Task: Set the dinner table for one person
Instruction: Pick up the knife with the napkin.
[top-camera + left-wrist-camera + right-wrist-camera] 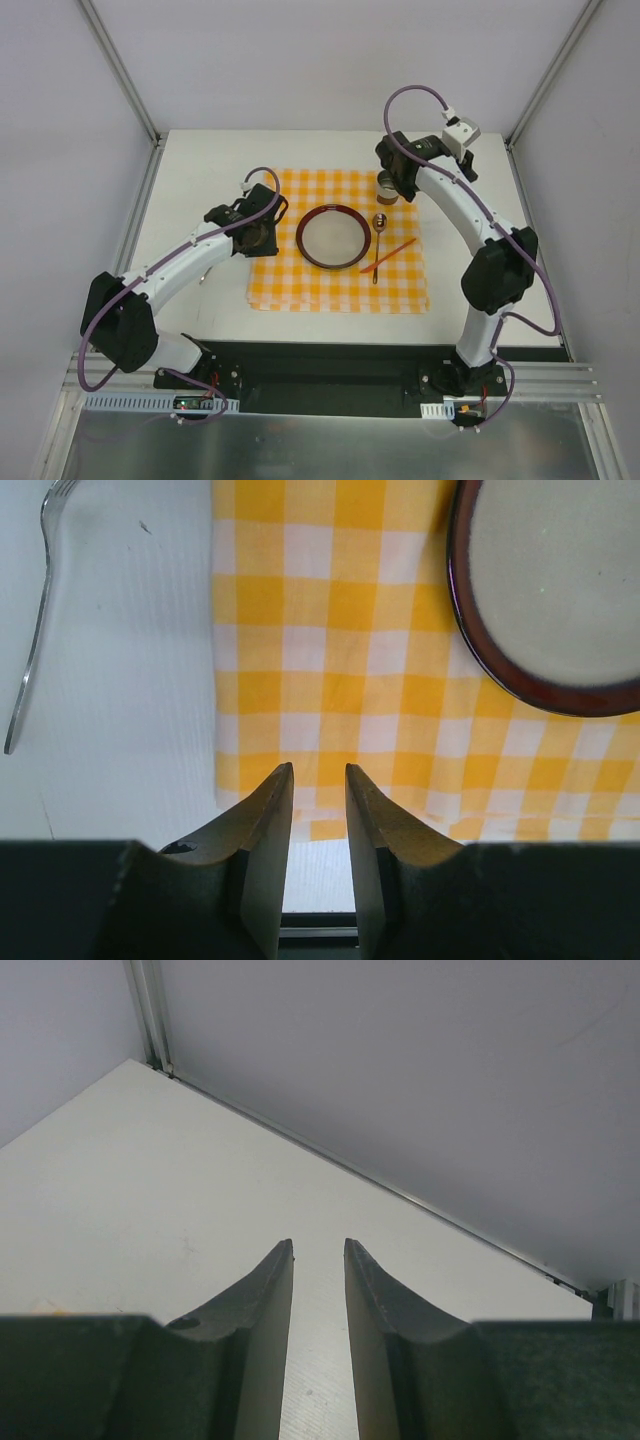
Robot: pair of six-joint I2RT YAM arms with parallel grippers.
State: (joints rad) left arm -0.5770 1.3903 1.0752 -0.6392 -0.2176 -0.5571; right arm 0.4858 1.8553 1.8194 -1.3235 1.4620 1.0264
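Top external: the white dinner table (190, 170) fills mid-frame, with a checkered mat (300, 285) at center and a plate (331, 238) on it. Left wrist: left gripper (318, 770) has its jaws slightly apart with nothing between them, mat edge just beyond, fork (32, 630) upper left. Right wrist: right gripper (318, 1245) same deal, slightly apart, empty, over the table.

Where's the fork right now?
In the left wrist view, the fork lies on the bare dinner table at the upper left, just off the left edge of the checkered cloth, apart from it and from the plate.
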